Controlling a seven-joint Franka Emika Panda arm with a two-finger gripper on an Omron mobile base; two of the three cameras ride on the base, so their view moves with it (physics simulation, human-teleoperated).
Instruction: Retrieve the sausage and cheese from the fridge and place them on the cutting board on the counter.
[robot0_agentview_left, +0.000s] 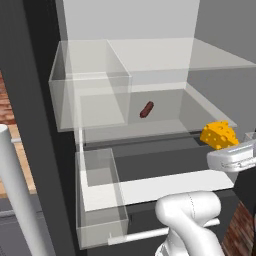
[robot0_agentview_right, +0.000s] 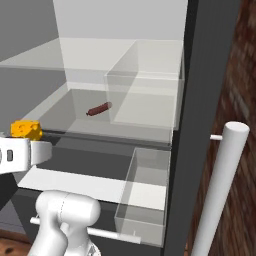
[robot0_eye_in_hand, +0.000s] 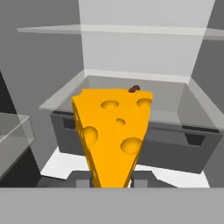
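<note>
My gripper (robot0_eye_in_hand: 113, 180) is shut on the cheese (robot0_eye_in_hand: 111, 131), a yellow-orange wedge with holes that stands upright between the fingers. The cheese (robot0_agentview_left: 218, 134) hangs in front of the open fridge (robot0_agentview_left: 35, 125), level with the edge of a glass shelf (robot0_agentview_left: 165, 127). From the other side the cheese (robot0_agentview_right: 26, 130) sits just above my hand. The sausage (robot0_agentview_left: 146, 109), a short reddish-brown link, lies on that shelf further back; it is also the sausage (robot0_agentview_right: 99, 108) and a small dark spot behind the wedge (robot0_eye_in_hand: 134, 89). The cutting board is out of view, and only a strip of the counter shows at the left edge.
Clear door bins (robot0_agentview_left: 97, 200) (robot0_agentview_left: 90, 97) stand on the left side of the fridge opening. A dark drawer (robot0_eye_in_hand: 144, 140) sits under the glass shelf. A silver bar handle (robot0_agentview_right: 220, 190) rises close on the right, with a brick wall (robot0_agentview_right: 245, 100) behind it.
</note>
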